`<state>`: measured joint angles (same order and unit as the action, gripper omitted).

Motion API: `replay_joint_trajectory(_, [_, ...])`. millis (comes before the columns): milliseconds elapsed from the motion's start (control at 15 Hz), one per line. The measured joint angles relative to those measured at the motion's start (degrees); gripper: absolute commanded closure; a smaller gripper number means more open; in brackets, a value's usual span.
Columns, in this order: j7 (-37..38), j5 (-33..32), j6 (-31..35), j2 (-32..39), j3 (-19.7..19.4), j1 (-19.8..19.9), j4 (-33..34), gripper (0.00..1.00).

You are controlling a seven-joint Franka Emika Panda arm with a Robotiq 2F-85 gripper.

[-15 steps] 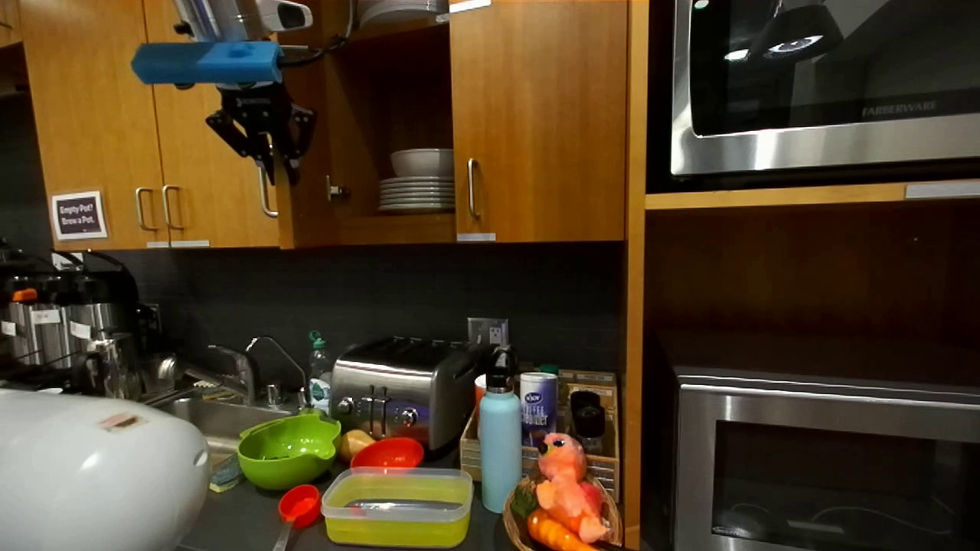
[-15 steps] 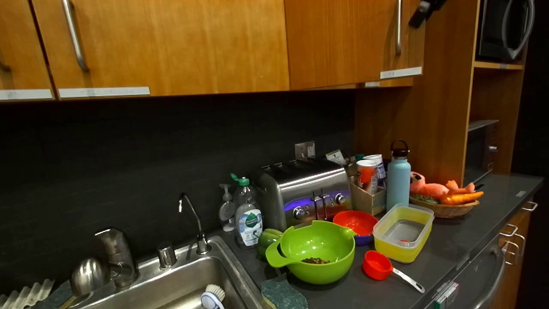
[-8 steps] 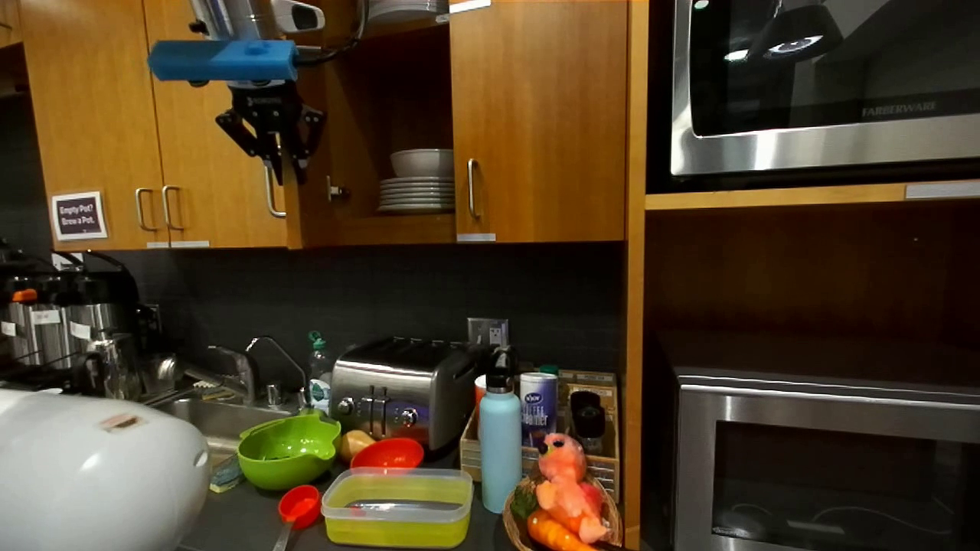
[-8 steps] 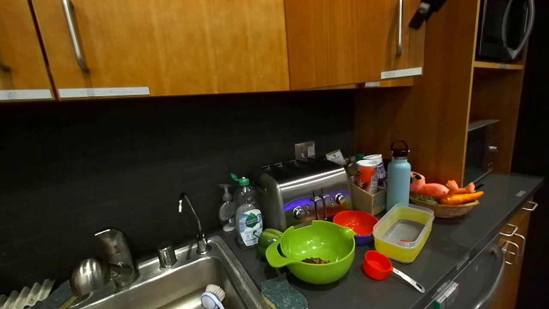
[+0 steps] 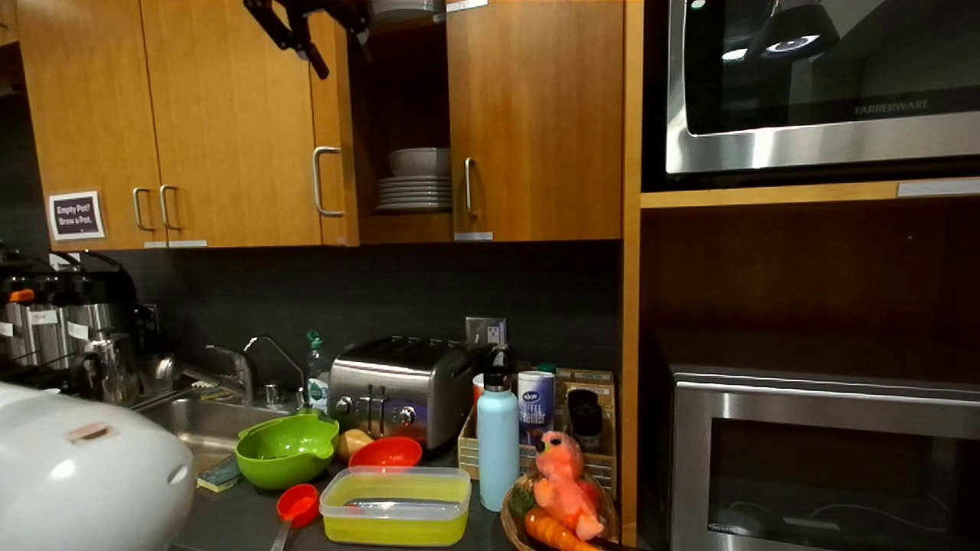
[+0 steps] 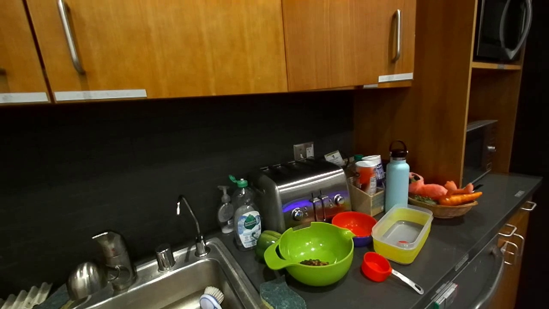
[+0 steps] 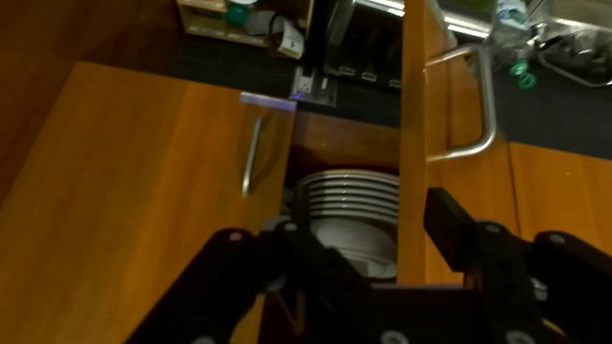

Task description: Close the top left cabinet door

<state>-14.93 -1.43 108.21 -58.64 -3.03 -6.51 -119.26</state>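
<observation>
Steel toaster [image 6: 306,189] with a purple sheen across its face, green bowl [image 6: 315,277] in front holding brown bits [image 6: 314,262], red scoop [image 6: 375,267] near a yellow tub [image 6: 394,253], light-blue bottle [image 6: 397,184] standing upright beside a wicker basket [image 6: 448,211], pink plush toy [image 5: 563,482] inside.

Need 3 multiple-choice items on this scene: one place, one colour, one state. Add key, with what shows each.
1. Where is the light-blue bottle?
A) in the sink
B) on the counter
C) on top of the toaster

2. What colour is the large handled bowl?
A) green
B) white
C) black

3. What state is the top left cabinet door in?
A) fully shut
B) removed
C) open

Key:
1. B, since it stands upright there, beside the basket.
2. A, since its outer wall is bright green in both exterior views.
3. C, since the wrist view shows stacked plates past its free edge.
</observation>
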Motion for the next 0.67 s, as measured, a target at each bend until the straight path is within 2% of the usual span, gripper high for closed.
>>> replay_joint_trajectory(67, [0.29, -1.46, 1.63, 0.0, -0.05, 1.1, 0.93, 0.0])
replay_joint_trajectory(400, [5.01, -8.29, 10.9, 0.28, 1.52, 6.61, 1.45, 0.0])
replay_joint_trajectory(600, [10.98, -8.57, 11.5, 0.52, 4.78, 8.84, 1.26, 0.0])
replay_joint_trajectory(667, [13.14, -8.44, 11.16, 0.51, 6.09, 9.07, 1.09, 0.11])
